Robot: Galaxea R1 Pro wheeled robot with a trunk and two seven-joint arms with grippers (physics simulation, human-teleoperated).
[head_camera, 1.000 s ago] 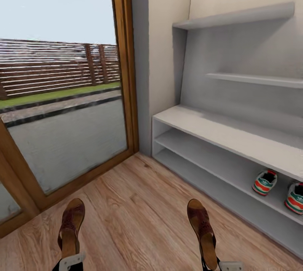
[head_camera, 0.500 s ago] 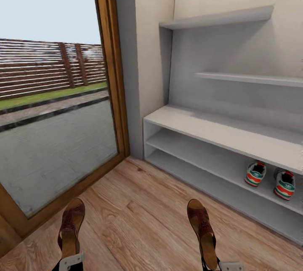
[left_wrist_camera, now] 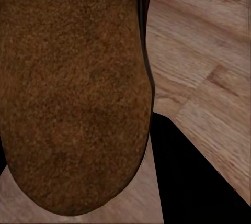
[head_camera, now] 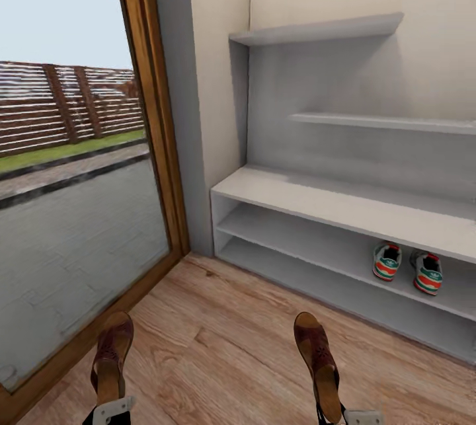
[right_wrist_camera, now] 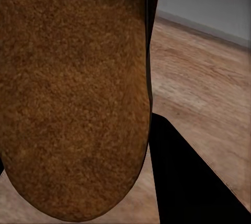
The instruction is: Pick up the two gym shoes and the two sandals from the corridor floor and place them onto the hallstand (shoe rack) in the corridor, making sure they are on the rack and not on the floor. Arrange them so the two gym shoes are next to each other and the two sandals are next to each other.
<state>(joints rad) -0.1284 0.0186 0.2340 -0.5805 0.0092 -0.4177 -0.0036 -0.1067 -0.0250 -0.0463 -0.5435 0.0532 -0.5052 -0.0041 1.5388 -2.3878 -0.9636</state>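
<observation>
Turning rightward, the camera has brought the hallstand (head_camera: 344, 203) closer to centre; gym shoes (head_camera: 406, 268) sit together on its shelf, and each gripper's fingers clamp one sandal (head_camera: 110, 359) above the corridor floor (head_camera: 218, 339), awaiting placement.

Rack (head_camera: 344, 203) ahead-right against wall; window (head_camera: 73, 213) to its left. Gym shoes (head_camera: 406, 266) side by side on upper low shelf, right end. Sandals (head_camera: 112, 352) (head_camera: 317, 359) nearest, left & right, above floor (head_camera: 225, 339)
</observation>
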